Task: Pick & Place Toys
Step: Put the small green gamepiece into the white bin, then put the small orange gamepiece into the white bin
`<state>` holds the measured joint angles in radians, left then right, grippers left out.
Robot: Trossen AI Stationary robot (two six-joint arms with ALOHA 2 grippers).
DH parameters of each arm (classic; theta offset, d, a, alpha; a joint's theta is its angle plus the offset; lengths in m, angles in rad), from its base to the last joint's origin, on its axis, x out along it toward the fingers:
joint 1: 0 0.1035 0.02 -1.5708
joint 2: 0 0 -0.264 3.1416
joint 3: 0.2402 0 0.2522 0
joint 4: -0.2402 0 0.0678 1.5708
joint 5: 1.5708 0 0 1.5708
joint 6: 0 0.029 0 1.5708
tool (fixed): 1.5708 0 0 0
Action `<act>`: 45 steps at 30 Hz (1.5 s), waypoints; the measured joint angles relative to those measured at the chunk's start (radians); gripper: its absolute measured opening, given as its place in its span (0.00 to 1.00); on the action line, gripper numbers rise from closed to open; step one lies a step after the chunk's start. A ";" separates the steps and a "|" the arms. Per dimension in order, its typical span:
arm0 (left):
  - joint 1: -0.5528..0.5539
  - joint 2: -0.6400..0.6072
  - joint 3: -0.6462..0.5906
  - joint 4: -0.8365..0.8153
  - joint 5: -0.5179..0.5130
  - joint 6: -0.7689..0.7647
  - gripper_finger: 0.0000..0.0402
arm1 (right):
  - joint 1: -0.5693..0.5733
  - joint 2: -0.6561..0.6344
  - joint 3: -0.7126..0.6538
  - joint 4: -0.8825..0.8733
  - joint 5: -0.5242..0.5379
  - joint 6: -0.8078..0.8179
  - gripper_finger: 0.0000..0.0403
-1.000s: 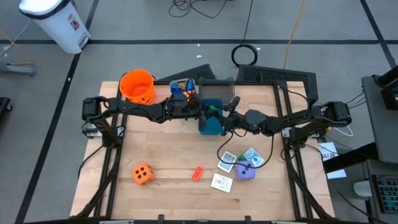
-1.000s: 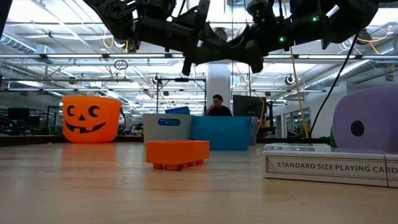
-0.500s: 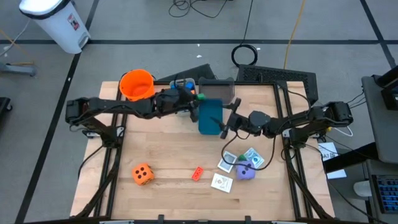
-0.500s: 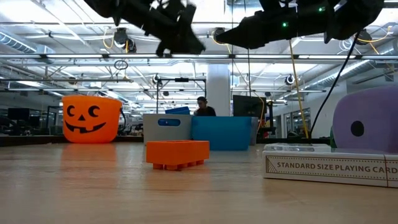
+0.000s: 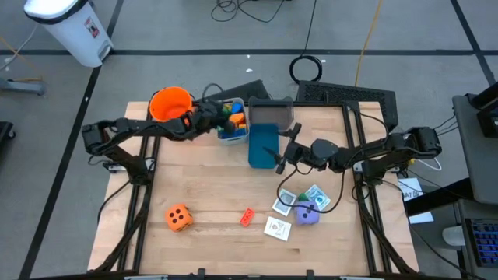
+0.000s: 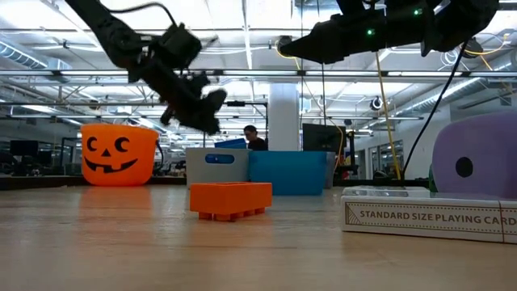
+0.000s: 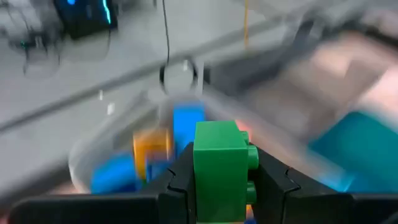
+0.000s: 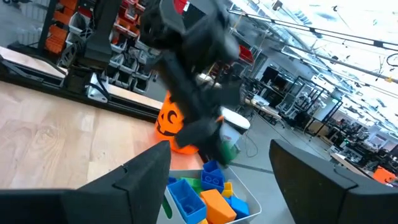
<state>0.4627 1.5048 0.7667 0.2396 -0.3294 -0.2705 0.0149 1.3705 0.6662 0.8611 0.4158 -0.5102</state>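
Observation:
My left gripper (image 5: 213,113) is shut on a green block (image 7: 220,167) and hangs over the grey bin (image 5: 233,140), which holds several coloured blocks (image 8: 208,193). My right gripper (image 5: 282,155) stands open and bare above the blue bin (image 5: 258,145). On the near half of the table lie an orange dotted die (image 5: 178,218), a small orange-red block (image 5: 247,217), a purple die (image 5: 307,215) and flat picture cards (image 5: 278,228). The low view shows the left gripper (image 6: 203,103) above the grey bin (image 6: 216,166). My left gripper pinches the green block by two opposite sides (image 7: 200,180) between its two fingers. The fingers come slanting down from the table's left. The block is lifted clear above the grey bin, its studs (image 7: 251,157) turned sideways.
The orange pumpkin-face bucket (image 5: 170,106) stands at the far left, close to the left arm. A second grey bin (image 5: 271,109) sits behind the blue one. A playing-card box (image 6: 428,214) lies near the purple die (image 6: 477,166). Bare wood lies at the near middle and left.
My left gripper, which met the right one over the blue bin, has swung toward the table's left with the green block. It has sunk a little, tipped downward, and now hangs over the grey bin. My right gripper has stayed above the blue bin.

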 joint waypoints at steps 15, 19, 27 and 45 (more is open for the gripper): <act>0.017 0.041 -0.020 -0.042 0.147 -0.077 0.34 | -0.003 0.000 0.000 0.018 -0.001 -0.006 0.65; 0.015 0.041 -0.020 -0.053 0.146 -0.081 0.39 | -0.002 0.000 0.000 0.017 -0.001 -0.006 0.65; 0.016 0.032 -0.012 -0.091 0.164 -0.076 0.55 | -0.002 0.000 0.000 0.018 -0.001 -0.006 0.65; -0.346 -0.121 0.043 -0.193 0.569 -0.097 0.70 | -0.002 0.000 0.000 0.004 0.000 -0.002 0.65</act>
<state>0.1164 1.3835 0.8101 0.0465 0.2393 -0.3674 0.0128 1.3705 0.6659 0.8655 0.4156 -0.5117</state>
